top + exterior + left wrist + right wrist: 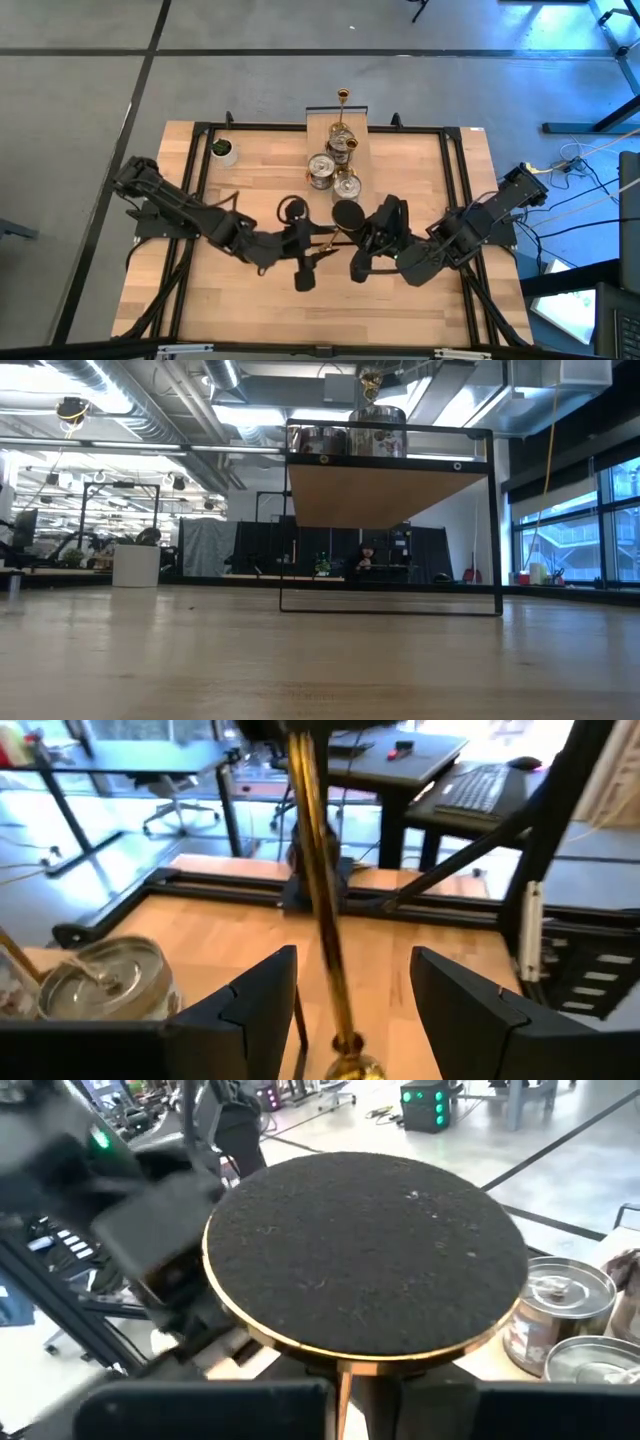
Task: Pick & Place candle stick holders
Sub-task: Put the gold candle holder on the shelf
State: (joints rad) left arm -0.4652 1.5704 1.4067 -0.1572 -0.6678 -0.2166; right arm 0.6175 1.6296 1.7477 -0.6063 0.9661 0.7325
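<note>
A pale wooden worktop [250, 300] framed by black rails. A white plant pot [224, 151] stands near its far left corner. At the far middle sits a small raised shelf [385, 490] on a black frame — it carries squat silver candle stick holders [322, 169] and a brass-gold one [341, 128].

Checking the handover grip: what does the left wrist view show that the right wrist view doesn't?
Left wrist only: the slim brass-gold candle holder, its stem running between the open fingers of the left gripper, untouched. Right wrist only: that holder's round black base, gold-rimmed, with the right gripper shut on the stem beside it. Both: a squat round silver holder on the raised shelf.
</note>
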